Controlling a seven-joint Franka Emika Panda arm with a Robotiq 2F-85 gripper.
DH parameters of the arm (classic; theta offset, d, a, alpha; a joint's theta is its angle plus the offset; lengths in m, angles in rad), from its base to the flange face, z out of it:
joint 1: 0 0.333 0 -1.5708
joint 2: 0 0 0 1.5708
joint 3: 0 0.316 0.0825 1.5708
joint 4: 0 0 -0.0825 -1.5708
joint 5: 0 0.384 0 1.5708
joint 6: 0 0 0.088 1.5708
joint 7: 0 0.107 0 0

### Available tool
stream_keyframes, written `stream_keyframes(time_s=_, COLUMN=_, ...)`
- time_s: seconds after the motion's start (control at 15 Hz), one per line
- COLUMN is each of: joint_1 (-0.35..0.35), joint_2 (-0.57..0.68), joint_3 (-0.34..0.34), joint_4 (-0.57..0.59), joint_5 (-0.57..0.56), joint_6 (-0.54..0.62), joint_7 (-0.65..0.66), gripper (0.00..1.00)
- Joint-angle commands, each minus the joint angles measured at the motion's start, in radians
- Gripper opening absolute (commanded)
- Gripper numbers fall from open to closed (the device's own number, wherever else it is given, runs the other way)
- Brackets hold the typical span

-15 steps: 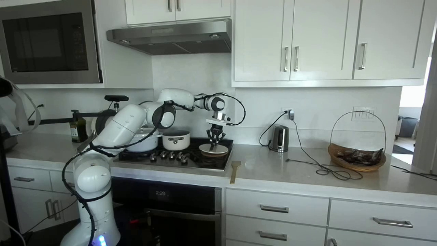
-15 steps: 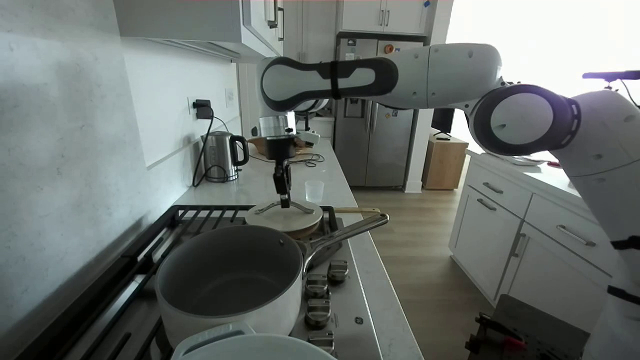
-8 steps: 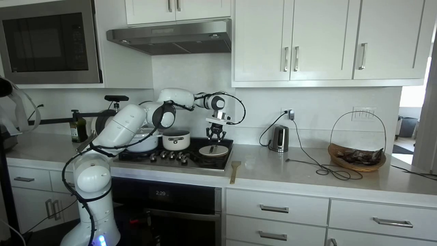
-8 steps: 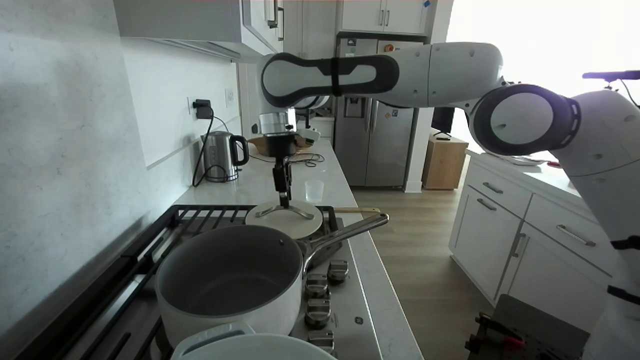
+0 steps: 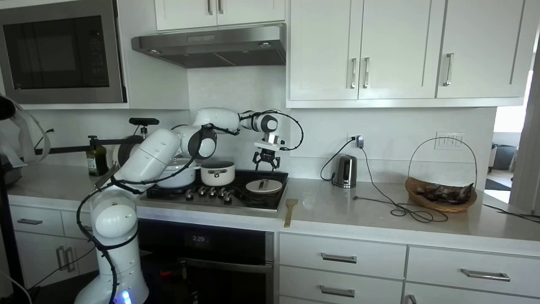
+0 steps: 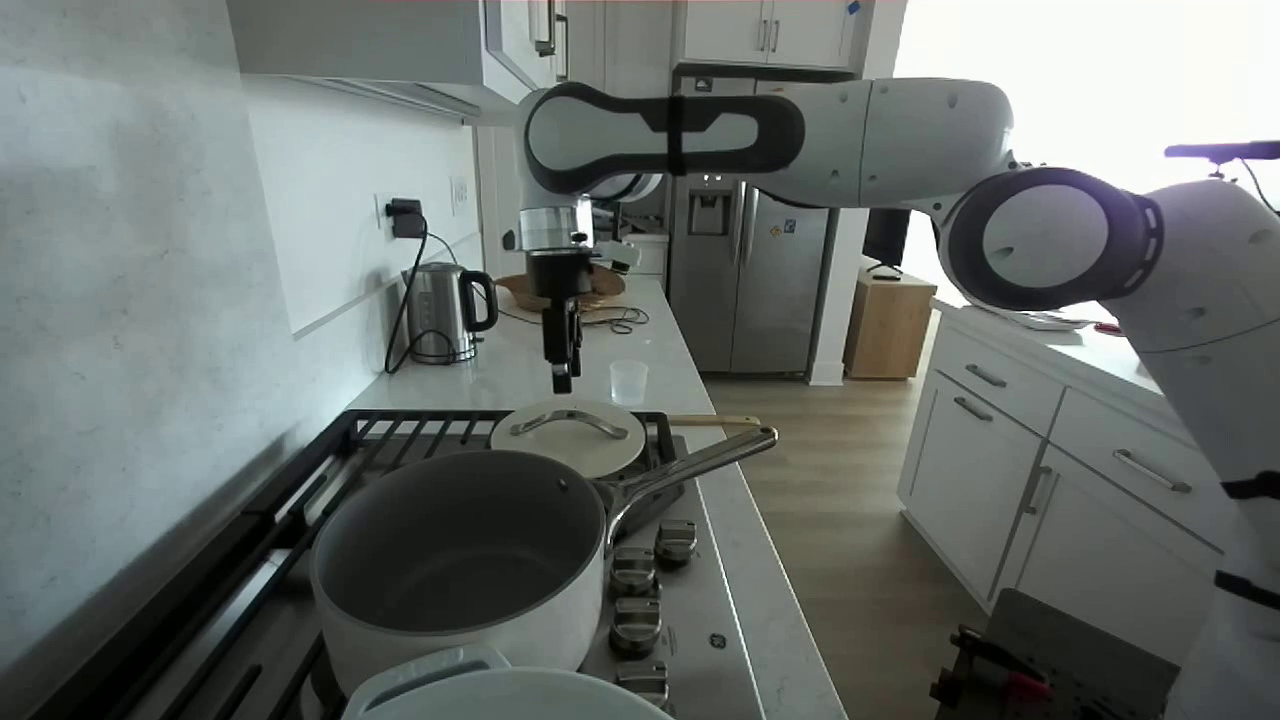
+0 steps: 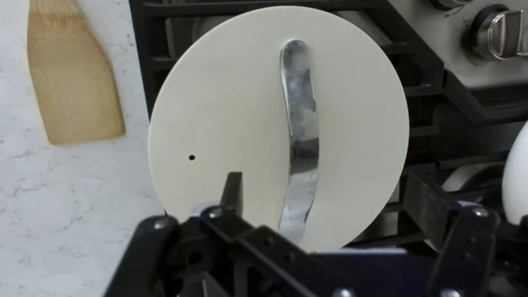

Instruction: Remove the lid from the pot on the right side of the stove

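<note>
The pale round lid (image 7: pixel 231 103) lies flat over the right burner of the stove (image 5: pixel 238 181), its silver handle (image 7: pixel 304 136) on top. What lies directly beneath the lid is hidden. My gripper (image 5: pixel 265 169) hangs a little above the lid, pointing down and apart from it. In the wrist view the jaws stand wide, with one finger (image 7: pixel 233 192) over the lid and the other past its edge; nothing is between them. The cream-white pot (image 6: pixel 540 630) stands beside the lid without a cover; in both exterior views its inside or open rim shows.
A larger wide white pot (image 5: pixel 179 179) stands left of the cream pot. The long pot handle (image 6: pixel 690 470) juts over the knobs. A wooden spatula (image 5: pixel 290 211) lies right of the stove, with a kettle (image 5: pixel 346 171) farther back. The range hood (image 5: pixel 211 44) hangs above.
One second ago the jaws were shut on the lid's handle, holding the lid slightly raised. The jaws opened, the lid came down onto the burner area, and my gripper rose from it.
</note>
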Motion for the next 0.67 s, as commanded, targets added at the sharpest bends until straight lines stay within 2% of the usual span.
stream_keyframes(time_s=0.0, joint_1=-0.004, joint_2=-0.027, joint_3=0.013, joint_4=0.028, joint_5=0.016, joint_6=-0.045, joint_7=-0.013, gripper=1.0)
stream_keyframes(time_s=0.6, joint_1=0.007, joint_2=-0.183, joint_3=0.069, joint_4=-0.024, joint_5=-0.001, joint_6=-0.058, joint_7=-0.087, gripper=1.0)
